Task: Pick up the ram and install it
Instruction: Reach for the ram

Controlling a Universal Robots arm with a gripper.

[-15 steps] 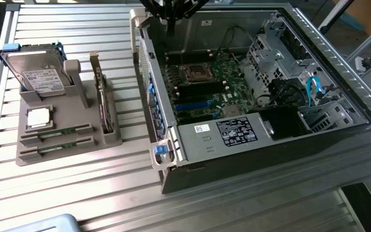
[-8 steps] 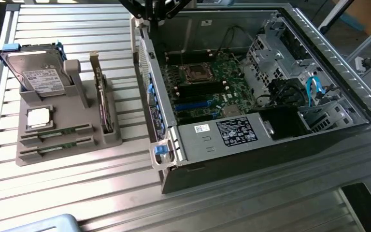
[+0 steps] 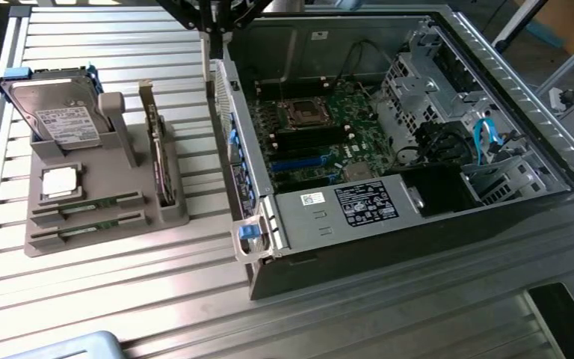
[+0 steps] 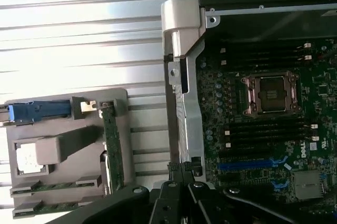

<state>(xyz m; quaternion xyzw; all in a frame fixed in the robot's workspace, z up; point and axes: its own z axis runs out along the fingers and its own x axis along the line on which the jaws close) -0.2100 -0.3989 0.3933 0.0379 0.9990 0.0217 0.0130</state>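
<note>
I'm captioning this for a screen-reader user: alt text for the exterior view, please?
An open computer case lies on a slatted table, motherboard exposed. At the exterior view's left, a grey holder carries a hard drive, an upright card and ram sticks; the arm hangs above the case's edge.

Light was bright and diffuse, coming from above. Table (image 4: 79,29) slats blew out white with glare in the wrist view and had a softer sheen in the exterior view. Computer case (image 3: 302,45) interior was dimmer, with a black shadow pocket beside the power supply (image 3: 347,206). Motherboard (image 4: 263,145) was evenly lit.
</note>
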